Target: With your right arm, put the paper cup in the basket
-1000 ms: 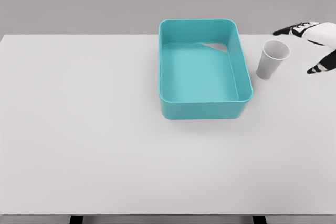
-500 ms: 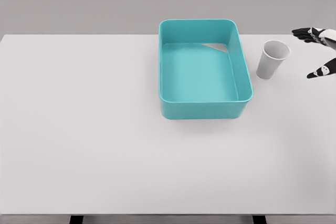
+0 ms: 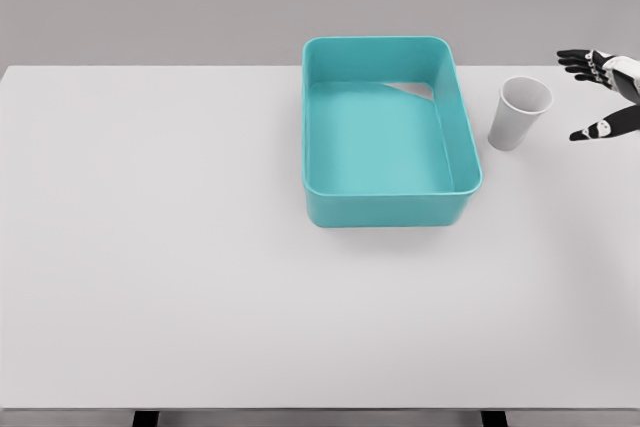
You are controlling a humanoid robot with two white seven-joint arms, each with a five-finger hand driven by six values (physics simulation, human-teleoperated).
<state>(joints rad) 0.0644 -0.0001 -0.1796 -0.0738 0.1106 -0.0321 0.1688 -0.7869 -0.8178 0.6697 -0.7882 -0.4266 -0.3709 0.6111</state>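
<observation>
Head view: a wide white table (image 3: 200, 277) fills the picture under a grey wall. A teal rectangular basket (image 3: 390, 209) sits on the table, right of centre, open at the top and holding nothing. Just to its right, not touching it, a white paper cup (image 3: 518, 115) stands upright on the table with its mouth facing up.

At the far right edge, the right hand (image 3: 604, 95) reaches in, only partly in the picture. Its dark-tipped fingers (image 3: 574, 55) are spread above and its thumb below, apart from each other and holding nothing. The hand is near the cup, on the side away from the basket, with a clear gap between them. The left arm is out of view.

The cup is light, tall and narrow at the base, so a finger striking its rim or side before the hand closes would likely tip it or push it toward the basket wall. Closing too hard could crush the thin paper; closing too loosely could let it slip during the lift. Carried low, the cup could also catch on the basket's near rim.
</observation>
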